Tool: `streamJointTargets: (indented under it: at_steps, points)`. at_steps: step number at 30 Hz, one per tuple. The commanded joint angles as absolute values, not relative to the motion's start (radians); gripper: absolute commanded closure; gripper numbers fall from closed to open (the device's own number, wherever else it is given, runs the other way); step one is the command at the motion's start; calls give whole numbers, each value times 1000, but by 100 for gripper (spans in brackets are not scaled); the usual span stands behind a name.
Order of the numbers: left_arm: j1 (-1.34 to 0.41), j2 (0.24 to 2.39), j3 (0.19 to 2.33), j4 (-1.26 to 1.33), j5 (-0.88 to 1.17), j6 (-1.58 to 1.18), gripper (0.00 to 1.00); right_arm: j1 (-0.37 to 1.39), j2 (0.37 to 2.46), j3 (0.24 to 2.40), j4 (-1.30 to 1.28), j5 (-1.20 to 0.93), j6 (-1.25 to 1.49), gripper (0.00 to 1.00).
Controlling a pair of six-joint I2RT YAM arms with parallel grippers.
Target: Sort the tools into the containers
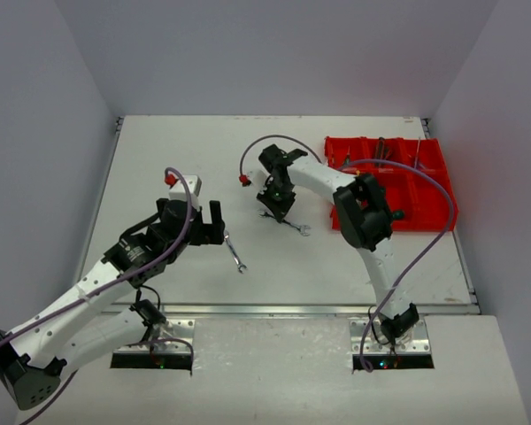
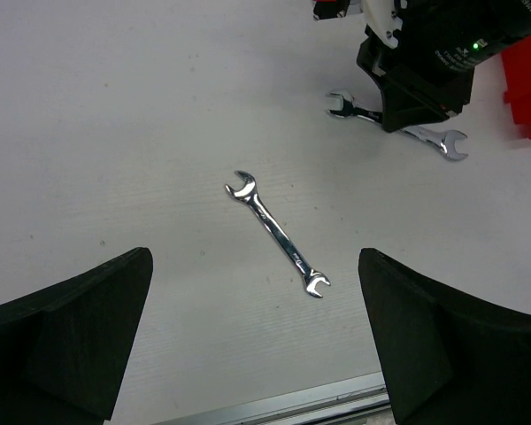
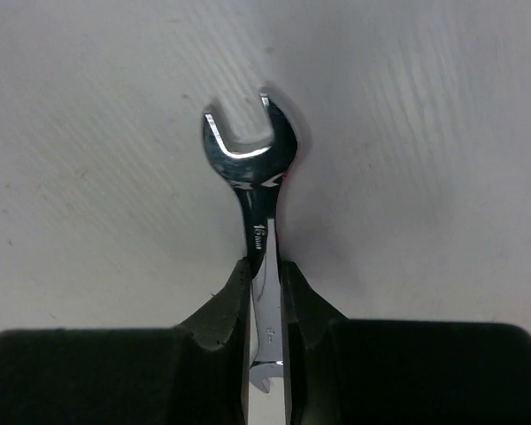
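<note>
A silver wrench lies loose on the white table; in the left wrist view it lies diagonally ahead of the fingers. My left gripper is open and empty, just left of it. My right gripper is shut on the shaft of a second silver wrench, at table level; it also shows in the left wrist view. The red divided bin stands at the right and holds several tools.
The right arm's forearm crosses in front of the bin's left side. A corner of the bin shows in the left wrist view. A metal rail runs along the table's near edge. Grey walls close in the back and sides.
</note>
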State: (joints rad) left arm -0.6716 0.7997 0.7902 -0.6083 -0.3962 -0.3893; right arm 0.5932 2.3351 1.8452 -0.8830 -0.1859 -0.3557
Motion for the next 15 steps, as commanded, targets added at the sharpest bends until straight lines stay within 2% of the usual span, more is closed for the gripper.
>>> streamJointTargets:
  at_steps: [1,7,13,15]
  points:
    - [-658,768,790,-560,-386,-376,0,612,2212,1616,-712,-43,79,100]
    - [-659,752,788,-557,-382,-375,0,615,2202,1571,-734,29,302,100]
    - [-660,737,786,-557,-383,-374,0,630,2242,1575,-747,57,315,100]
    - [-658,730,785,-555,-383,-374,0,640,2254,1578,-764,84,305,86]
